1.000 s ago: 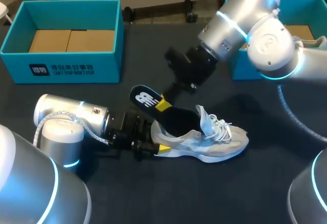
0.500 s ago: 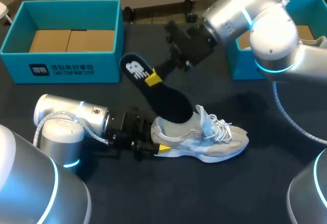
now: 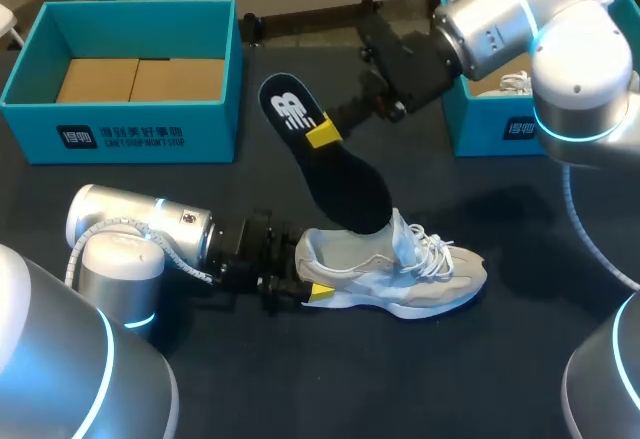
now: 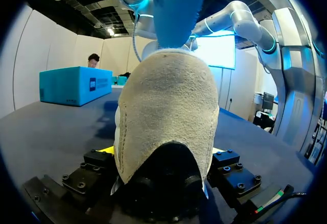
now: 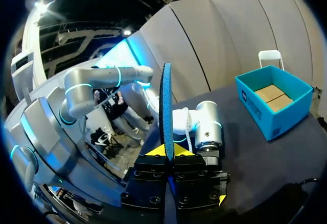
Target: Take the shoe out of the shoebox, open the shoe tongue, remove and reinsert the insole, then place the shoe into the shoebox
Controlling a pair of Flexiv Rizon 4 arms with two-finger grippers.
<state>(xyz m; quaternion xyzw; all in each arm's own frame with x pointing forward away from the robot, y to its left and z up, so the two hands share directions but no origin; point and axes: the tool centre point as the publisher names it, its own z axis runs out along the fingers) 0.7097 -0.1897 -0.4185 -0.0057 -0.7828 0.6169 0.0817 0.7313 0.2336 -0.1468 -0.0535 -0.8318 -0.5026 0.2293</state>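
Note:
A beige and white sneaker (image 3: 420,271) lies on its sole on the dark table, toe to the right. My left gripper (image 3: 300,282) is shut on its heel (image 4: 166,112), one finger on each side. Coming in from the right, my right gripper (image 3: 322,133) is shut on the black insole (image 3: 345,184) near its heel end. The insole hangs slanted above the shoe, its toe end down at the shoe's opening. In the right wrist view the insole (image 5: 166,96) stands edge-on between the fingers of the right gripper (image 5: 167,151). From the left wrist, the insole (image 4: 176,9) rises above the heel.
A teal shoebox (image 3: 125,124) with a bare cardboard floor stands at the back left. A second teal box (image 3: 495,124) at the back right holds another white shoe (image 3: 515,82). My left arm (image 3: 140,234) lies low along the table.
My right gripper has risen and moved back and to the right, drawing the insole up out of the shoe. The shoe and my left gripper have stayed where they were.

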